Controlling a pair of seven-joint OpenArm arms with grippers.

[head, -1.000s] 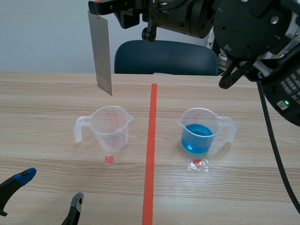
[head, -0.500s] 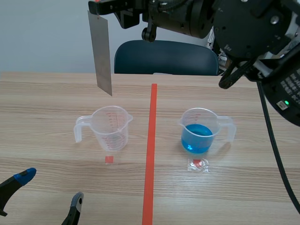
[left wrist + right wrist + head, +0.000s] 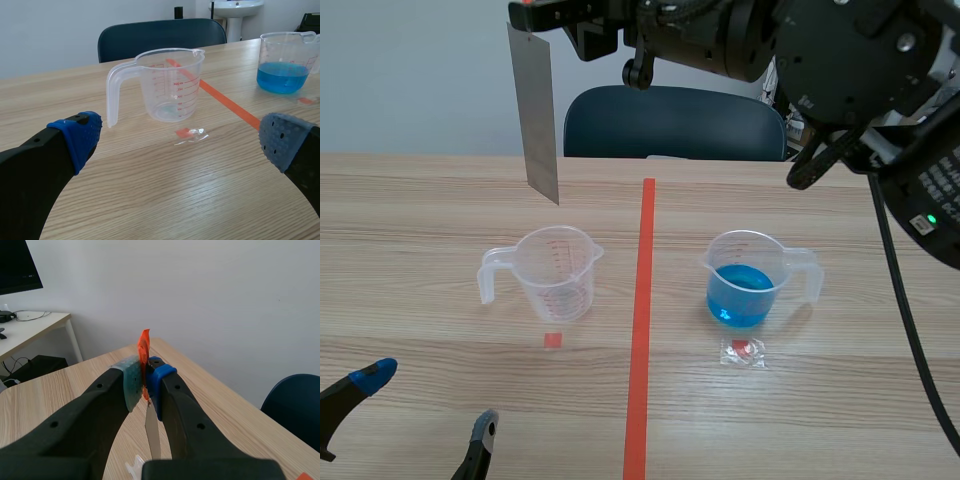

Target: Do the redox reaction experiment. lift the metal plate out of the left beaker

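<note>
One thin metal plate [image 3: 538,110], likely stiff, light, slick; right tool [image 3: 145,382] pinches its top edge, clear of left beaker [image 3: 558,272]; left tool [image 3: 428,402] spread.

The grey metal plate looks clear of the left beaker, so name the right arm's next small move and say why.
Probably none, just keep the flat grey metal plate still where it is: the right gripper, shut on its top edge, holds it hanging well above the rim of the left clear plastic beaker.
</note>
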